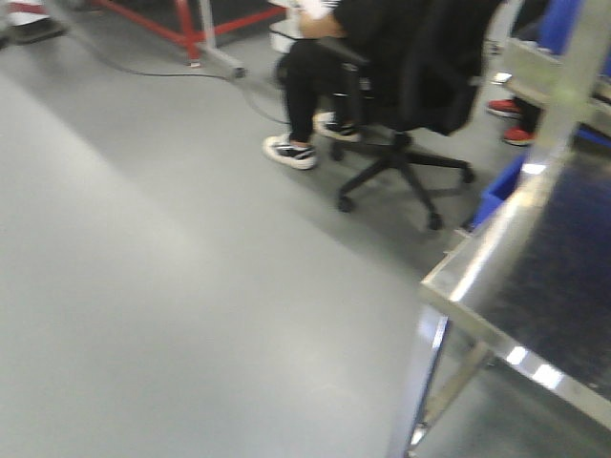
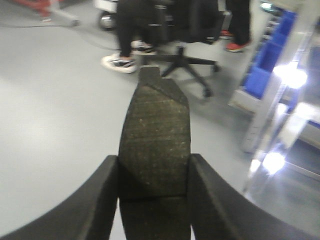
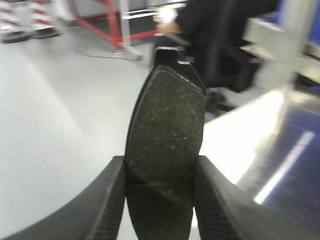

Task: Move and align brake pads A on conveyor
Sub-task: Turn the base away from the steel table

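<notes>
The left gripper [image 2: 154, 172] clamps a brake pad [image 2: 155, 120] that runs up mid-frame over grey floor [image 2: 50, 125]. The right gripper [image 3: 160, 175] clamps a second brake pad [image 3: 167, 115] likewise. The conveyor [image 1: 563, 258] lies at the front view's lower right; its belt looks dark, though blurred.

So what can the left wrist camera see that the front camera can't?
Only the left wrist view shows a brake pad pinched in the left gripper. Only the front view gives a clear look at the dark belt of the conveyor. Both show the grey floor, the black office chair with someone sitting on it, and blue bins.
</notes>
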